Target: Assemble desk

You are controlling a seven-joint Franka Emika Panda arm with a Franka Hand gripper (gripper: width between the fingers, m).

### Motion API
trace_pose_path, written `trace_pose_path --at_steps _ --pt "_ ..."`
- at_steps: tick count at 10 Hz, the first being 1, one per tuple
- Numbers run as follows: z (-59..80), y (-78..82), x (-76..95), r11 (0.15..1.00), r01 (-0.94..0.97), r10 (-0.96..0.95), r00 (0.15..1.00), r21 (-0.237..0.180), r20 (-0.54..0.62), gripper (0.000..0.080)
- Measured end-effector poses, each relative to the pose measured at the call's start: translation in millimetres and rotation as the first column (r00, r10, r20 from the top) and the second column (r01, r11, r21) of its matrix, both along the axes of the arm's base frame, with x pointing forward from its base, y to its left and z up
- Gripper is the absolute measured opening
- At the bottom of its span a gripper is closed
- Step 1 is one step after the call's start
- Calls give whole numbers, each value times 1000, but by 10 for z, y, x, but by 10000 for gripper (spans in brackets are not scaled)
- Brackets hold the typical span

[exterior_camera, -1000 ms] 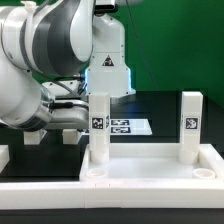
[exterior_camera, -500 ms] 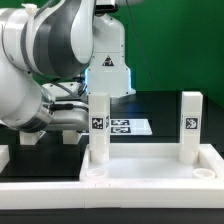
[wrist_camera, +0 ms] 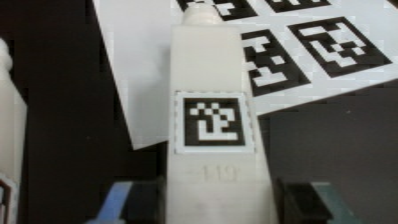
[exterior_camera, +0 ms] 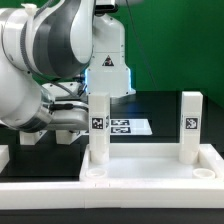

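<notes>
The white desk top [exterior_camera: 150, 172] lies across the front with its rim up. Two white tagged legs stand upright in its sockets, one at the exterior view's left [exterior_camera: 99, 128] and one at the right [exterior_camera: 190, 124]. My gripper [exterior_camera: 49, 138] is low over the black table, left of them. In the wrist view a third tagged leg [wrist_camera: 214, 120] lies lengthwise between my fingers [wrist_camera: 121, 200], its far end over the marker board [wrist_camera: 160, 60]. Dark gaps show on both sides of the leg, but the gripper [wrist_camera: 221, 205] is closed on it.
The marker board [exterior_camera: 128, 127] lies flat behind the left upright leg. The robot's base [exterior_camera: 108, 72] stands behind it. A white rail end [exterior_camera: 4, 156] sits at the exterior view's left edge. Another white part [wrist_camera: 9, 110] lies beside the gripped leg.
</notes>
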State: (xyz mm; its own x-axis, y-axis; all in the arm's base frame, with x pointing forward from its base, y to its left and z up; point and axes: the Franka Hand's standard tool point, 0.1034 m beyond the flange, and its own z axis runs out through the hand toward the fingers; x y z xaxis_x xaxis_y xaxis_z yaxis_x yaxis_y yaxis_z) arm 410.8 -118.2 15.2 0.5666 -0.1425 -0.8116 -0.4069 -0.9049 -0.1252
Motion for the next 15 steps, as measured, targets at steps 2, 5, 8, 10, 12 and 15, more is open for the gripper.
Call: trace_pose_path --at_steps 2,5,8,10,12,15 --pt "0 0 0 1000 0 0 1000 0 0 288" --pt "26 -10 4 1000 -3 3 1000 5 0 288" --pt "612 -79 82 999 -4 4 1000 39 8 288" --pt "1011 85 76 999 -23 20 998 45 65 288" --pt "1321 410 215 1000 21 -20 998 -18 58 288" --pt "1552 720 660 990 77 -46 968 -119 246 288"
